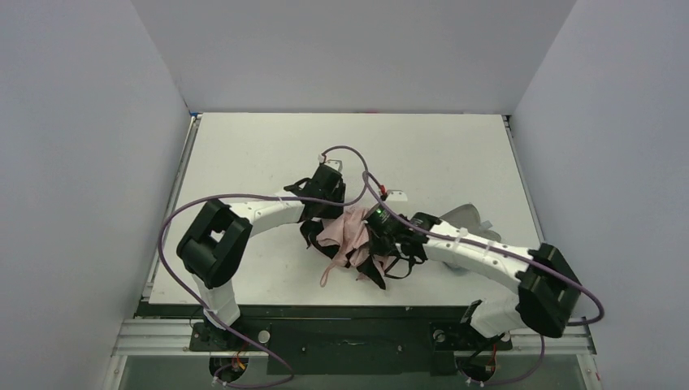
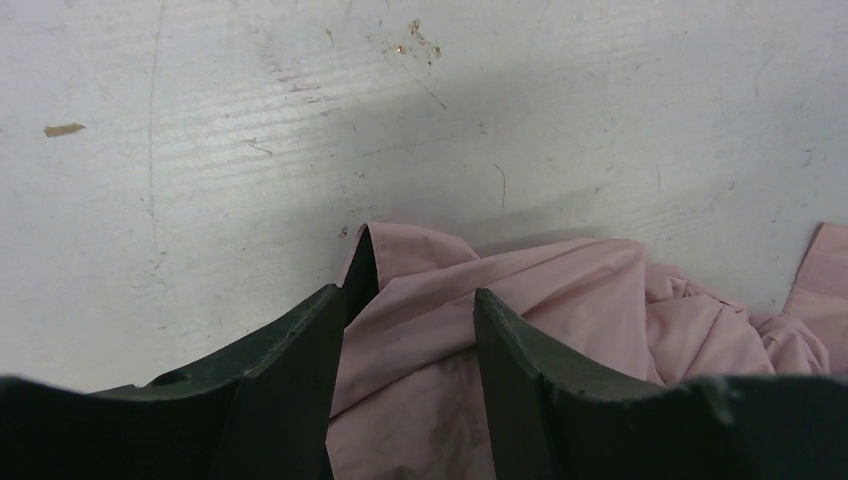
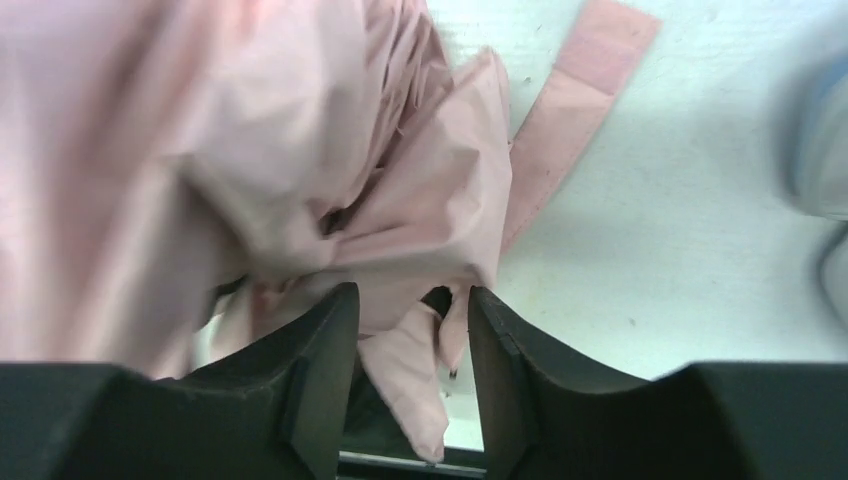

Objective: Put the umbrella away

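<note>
The umbrella (image 1: 345, 230) lies crumpled on the white table (image 1: 422, 154), pale pink canopy bunched between both arms, black fabric sticking out toward the near edge. My left gripper (image 1: 333, 212) is at its left side. In the left wrist view, pink fabric (image 2: 560, 290) fills the gap between the parted fingers of the left gripper (image 2: 408, 292); I cannot tell whether they press it. My right gripper (image 1: 375, 248) is at the umbrella's right side. Seen from the right wrist, that gripper (image 3: 411, 290) stands open, a loose flap of the canopy (image 3: 250, 150) hanging between its fingers.
A light blue case (image 1: 470, 214) lies right of the umbrella, partly under the right arm, and shows as a blur (image 3: 825, 150) in the right wrist view. A pink strap (image 3: 580, 80) trails over the table. White walls enclose three sides.
</note>
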`<state>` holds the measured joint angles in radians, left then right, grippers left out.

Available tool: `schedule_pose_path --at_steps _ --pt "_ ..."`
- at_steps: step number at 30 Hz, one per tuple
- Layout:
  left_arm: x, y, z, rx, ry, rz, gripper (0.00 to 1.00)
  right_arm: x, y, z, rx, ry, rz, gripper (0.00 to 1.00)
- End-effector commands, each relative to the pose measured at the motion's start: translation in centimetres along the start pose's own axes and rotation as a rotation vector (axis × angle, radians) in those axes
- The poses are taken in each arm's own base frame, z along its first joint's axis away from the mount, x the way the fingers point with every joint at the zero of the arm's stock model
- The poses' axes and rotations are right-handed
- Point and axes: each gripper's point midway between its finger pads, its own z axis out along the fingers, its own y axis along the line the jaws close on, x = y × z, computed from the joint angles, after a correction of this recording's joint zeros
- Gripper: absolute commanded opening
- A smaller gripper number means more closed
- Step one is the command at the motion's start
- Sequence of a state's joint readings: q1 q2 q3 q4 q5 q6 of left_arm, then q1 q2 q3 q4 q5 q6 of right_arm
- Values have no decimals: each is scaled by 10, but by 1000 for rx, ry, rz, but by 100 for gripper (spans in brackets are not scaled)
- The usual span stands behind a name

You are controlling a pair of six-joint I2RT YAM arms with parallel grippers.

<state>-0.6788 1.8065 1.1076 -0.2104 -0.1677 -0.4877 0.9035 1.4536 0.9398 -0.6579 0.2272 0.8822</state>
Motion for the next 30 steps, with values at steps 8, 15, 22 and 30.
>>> schedule_pose_path --at_steps 8,15,22,30 --pt "-54 2 -39 -65 -68 123 61 -26 -79 -43 74 -200 123 45" --pt "-64 14 -107 -163 -175 127 78 -78 -91 -51 97 -262 130 43" --pt "1 26 -163 -272 -176 122 77 -127 -64 -19 -15 -192 137 41" --pt "96 -39 -179 74 -119 80 64 -157 -7 18 -249 -132 73 41"
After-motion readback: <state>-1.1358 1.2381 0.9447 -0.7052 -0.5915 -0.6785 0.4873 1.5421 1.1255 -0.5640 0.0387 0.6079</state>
